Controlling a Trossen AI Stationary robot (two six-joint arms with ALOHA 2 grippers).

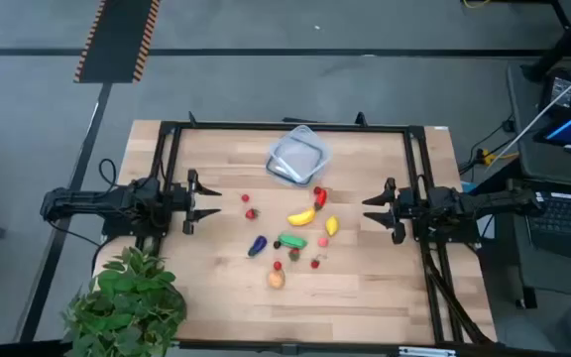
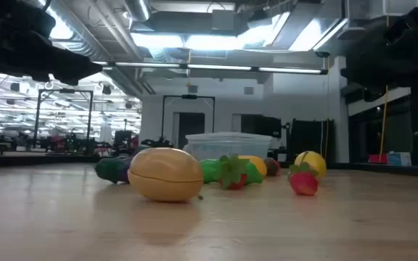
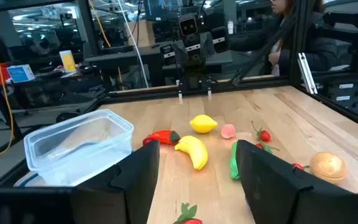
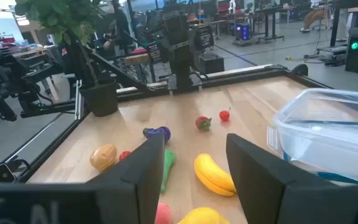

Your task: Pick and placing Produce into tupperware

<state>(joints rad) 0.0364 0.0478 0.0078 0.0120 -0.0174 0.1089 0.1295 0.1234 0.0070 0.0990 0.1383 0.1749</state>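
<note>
The produce lies loose on the wooden table's middle: banana [image 1: 301, 216], lemon [image 1: 331, 226], red pepper [image 1: 319, 195], cucumber [image 1: 292, 240], eggplant [image 1: 257, 246], a tan round piece [image 1: 277, 280] and small red berries [image 1: 252, 212]. The clear tupperware [image 1: 298, 157] stands on its base behind them, toward the far edge, with nothing showing inside [image 3: 79, 146]. My left gripper [image 1: 206, 201] hovers open left of the pile, and my right gripper [image 1: 373, 210] hovers open right of it. Both point at the produce. In the left wrist view the banana [image 3: 192, 151] lies ahead of the fingers.
A leafy potted plant [image 1: 127, 302] stands at the near-left corner. A black frame rail [image 1: 285, 127] runs around the table. In the low view the tan piece [image 2: 165, 174] is nearest, with the tupperware [image 2: 229, 143] behind it. Bare wood lies between each gripper and the pile.
</note>
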